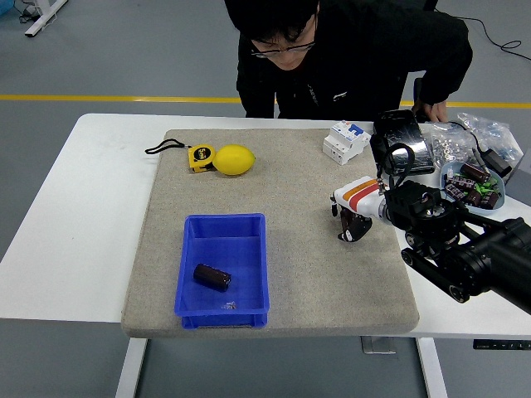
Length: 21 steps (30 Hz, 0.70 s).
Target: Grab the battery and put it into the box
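We see the battery [212, 277] lying on its side inside the blue box [222, 307], which sits on the grey mat [282, 174]. Our right hand [354, 214] hangs over the mat, well apart from the box, its fingers [353, 228] curled down with a dark battery between them. A lemon [235, 159] touches 1 tape measure [200, 157].

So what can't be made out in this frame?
Head view only:
- Right hand: fingers point down and away, so open or shut is unclear.
- Left hand: out of frame.
- Bowl at the right: green bits among the batteries too small to identify.
- Small speck in the box beside the battery: too small to tell.
- Person's hands: mostly hidden behind clutter.
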{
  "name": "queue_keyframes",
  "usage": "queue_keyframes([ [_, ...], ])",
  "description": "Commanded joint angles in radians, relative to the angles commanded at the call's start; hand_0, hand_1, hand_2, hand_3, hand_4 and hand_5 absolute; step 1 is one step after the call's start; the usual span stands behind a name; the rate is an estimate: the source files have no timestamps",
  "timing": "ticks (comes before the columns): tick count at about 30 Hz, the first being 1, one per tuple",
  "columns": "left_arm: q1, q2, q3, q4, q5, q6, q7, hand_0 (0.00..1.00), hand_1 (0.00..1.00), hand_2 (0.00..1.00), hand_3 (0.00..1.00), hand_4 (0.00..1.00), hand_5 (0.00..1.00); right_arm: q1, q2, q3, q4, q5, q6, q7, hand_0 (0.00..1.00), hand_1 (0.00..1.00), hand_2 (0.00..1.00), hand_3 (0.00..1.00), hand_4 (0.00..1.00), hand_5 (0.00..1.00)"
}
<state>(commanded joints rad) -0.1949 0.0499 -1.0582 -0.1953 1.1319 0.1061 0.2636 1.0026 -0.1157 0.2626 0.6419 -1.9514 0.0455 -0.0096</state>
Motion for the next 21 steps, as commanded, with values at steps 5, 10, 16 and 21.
queue_keyframes([
  [5, 0.002, 0.002, -0.003, 0.0, 0.004, 0.0, 0.0, 0.722, 0.691, 0.673, 0.585, 0.631, 0.543, 0.009, -0.003, -0.004, 0.013, -0.014, 0.031, -0.001, 0.444, 0.559, 0.697, 0.763, 0.899, 0.297],
  [10, -0.001, 0.003, 0.001, 0.0, 0.0, -0.001, 0.0, 0.722, 0.689, 0.673, 0.586, 0.632, 0.544, 0.02, -0.006, -0.004, 0.012, -0.031, 0.052, -0.001, 0.457, 0.582, 0.713, 0.793, 0.905, 0.296],
  [16, -0.005, 0.004, 0.008, 0.001, -0.008, 0.0, -0.002, 0.721, 0.689, 0.671, 0.585, 0.632, 0.544, 0.026, -0.014, -0.006, 0.01, -0.042, 0.044, 0.003, 0.442, 0.57, 0.712, 0.785, 0.886, 0.288],
  [21, -0.007, 0.003, 0.006, 0.001, -0.006, -0.001, -0.002, 0.721, 0.687, 0.67, 0.585, 0.631, 0.543, 0.024, -0.012, -0.008, 0.013, -0.032, 0.035, 0.007, 0.426, 0.558, 0.705, 0.779, 0.886, 0.288],
])
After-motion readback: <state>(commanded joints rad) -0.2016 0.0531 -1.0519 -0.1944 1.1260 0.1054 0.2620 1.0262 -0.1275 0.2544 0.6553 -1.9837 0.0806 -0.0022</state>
